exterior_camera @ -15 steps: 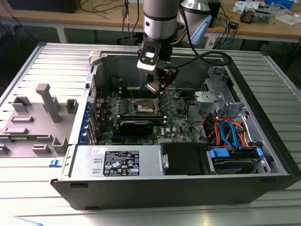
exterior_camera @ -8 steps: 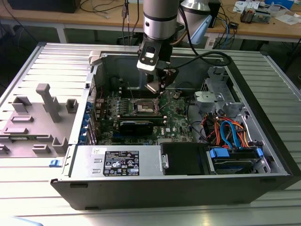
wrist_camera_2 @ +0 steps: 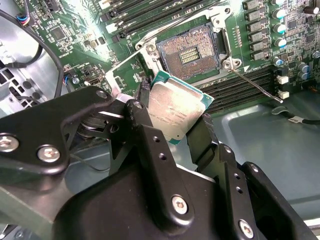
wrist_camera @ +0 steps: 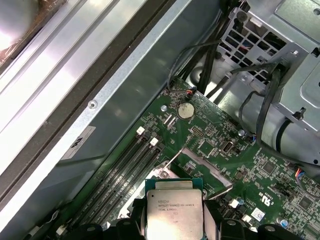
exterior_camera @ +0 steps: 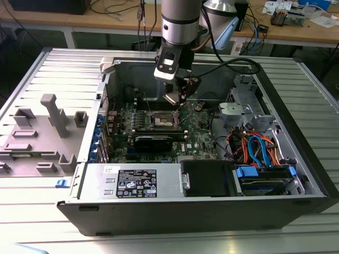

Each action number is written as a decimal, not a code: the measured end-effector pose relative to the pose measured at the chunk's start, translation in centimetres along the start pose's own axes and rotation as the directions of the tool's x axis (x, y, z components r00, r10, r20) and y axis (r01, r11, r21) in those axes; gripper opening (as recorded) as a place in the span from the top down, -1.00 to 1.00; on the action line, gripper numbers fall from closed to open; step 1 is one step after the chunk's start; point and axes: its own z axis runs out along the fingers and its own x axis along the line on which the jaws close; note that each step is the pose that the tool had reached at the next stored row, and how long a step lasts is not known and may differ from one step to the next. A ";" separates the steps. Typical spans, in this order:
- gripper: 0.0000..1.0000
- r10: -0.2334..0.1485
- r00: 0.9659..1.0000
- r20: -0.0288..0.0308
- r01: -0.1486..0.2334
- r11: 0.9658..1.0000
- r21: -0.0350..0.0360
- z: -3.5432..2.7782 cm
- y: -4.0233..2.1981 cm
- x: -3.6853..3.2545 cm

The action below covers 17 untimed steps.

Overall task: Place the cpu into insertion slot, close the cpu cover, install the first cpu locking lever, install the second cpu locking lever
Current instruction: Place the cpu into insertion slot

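Observation:
The cpu (wrist_camera_2: pixel 175 107) is a small square chip with a silvery-beige top, and my gripper (wrist_camera_2: pixel 172 114) is shut on it by two opposite edges. It hangs tilted a little above the motherboard, just beside the insertion slot (wrist_camera_2: pixel 192 50). The slot lies bare, its dark pin field exposed. The cpu cover (wrist_camera: pixel 210 170) stands swung up beside the slot. A thin locking lever (wrist_camera_2: pixel 255 86) sticks out loose next to it. In the exterior view my gripper (exterior_camera: pixel 177 97) hovers inside the open case, above and slightly behind the slot (exterior_camera: pixel 163 120). The cpu (wrist_camera: pixel 174 212) shows between black fingers (wrist_camera: pixel 212 222).
Long black memory slots (wrist_camera_2: pixel 240 82) run beside the socket. A black card (exterior_camera: pixel 153 142) lies in front of it. Orange and blue cables (exterior_camera: pixel 257 148) and a drive cage (exterior_camera: pixel 238 108) occupy the exterior view's right. A grey fixture (exterior_camera: pixel 50 114) stands on the table outside the case.

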 end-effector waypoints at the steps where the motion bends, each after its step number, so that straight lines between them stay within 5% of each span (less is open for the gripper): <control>1: -0.09 0.001 1.000 0.000 -0.001 1.000 0.000 0.01 0.00 0.00; 17: -0.09 0.011 1.000 0.002 -0.011 1.000 0.001 0.11 -0.01 0.00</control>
